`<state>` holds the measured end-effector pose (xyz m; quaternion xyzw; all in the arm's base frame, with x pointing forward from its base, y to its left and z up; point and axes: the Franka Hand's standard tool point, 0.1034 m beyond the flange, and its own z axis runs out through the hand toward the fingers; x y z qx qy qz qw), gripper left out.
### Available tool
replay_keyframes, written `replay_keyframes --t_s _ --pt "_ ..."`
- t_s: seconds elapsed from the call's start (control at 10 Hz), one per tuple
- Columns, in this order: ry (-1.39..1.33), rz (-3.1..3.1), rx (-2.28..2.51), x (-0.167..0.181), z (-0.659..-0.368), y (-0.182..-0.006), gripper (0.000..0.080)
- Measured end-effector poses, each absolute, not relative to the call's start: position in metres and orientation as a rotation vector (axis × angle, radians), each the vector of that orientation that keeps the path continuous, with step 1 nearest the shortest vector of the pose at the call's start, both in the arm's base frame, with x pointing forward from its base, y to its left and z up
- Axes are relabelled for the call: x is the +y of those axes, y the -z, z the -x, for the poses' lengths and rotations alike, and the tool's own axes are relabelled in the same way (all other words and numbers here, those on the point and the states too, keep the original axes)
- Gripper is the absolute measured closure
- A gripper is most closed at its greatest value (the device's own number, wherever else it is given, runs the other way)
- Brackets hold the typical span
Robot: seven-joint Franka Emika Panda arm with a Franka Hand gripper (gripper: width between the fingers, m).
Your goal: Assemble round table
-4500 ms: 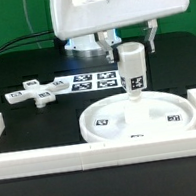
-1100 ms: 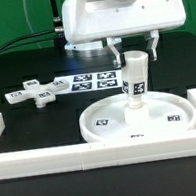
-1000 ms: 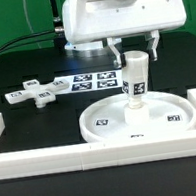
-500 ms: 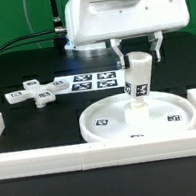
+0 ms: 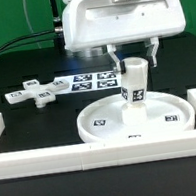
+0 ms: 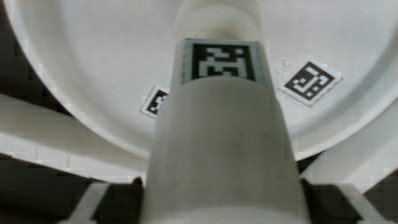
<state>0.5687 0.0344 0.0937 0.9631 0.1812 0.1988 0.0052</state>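
From the exterior view's left, you have one cross-shaped base (image 5: pixel 40 91) lying flat on the dark surface (image 5: pixel 12 73), with open room on its far and near sides and the one marker board (image 5: pixel 94 81) just beside it. Three white border bars (image 5: pixel 104 157) fence the left, near and right edges. Further right, one round disc (image 5: pixel 173 104) lies close inside the near and right bars, and the pincer (image 5: pixel 134 57) is clamped on one cylinder leg (image 5: pixel 134 81), held slightly tilted over the disc's middle; you cannot tell whether its foot touches. The only markings are square black-and-white tags: three show on the disc.
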Motion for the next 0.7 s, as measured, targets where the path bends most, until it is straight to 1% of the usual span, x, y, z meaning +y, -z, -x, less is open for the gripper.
replay_keyframes --t_s 0.4,0.5,0.6,0.7 --pt "-0.690 -2.996 0.528 0.0323 -0.5680 -0.0930 0.0386" --pt "-0.690 -2.996 0.529 0.0323 -0.5683 -0.0932 0.0358" --pt "-0.689 -2.996 0.529 0.0322 -0.5681 -0.0928 0.0358" --pt "-0.688 -2.994 0.532 0.0311 -0.5688 -0.0934 0.0206"
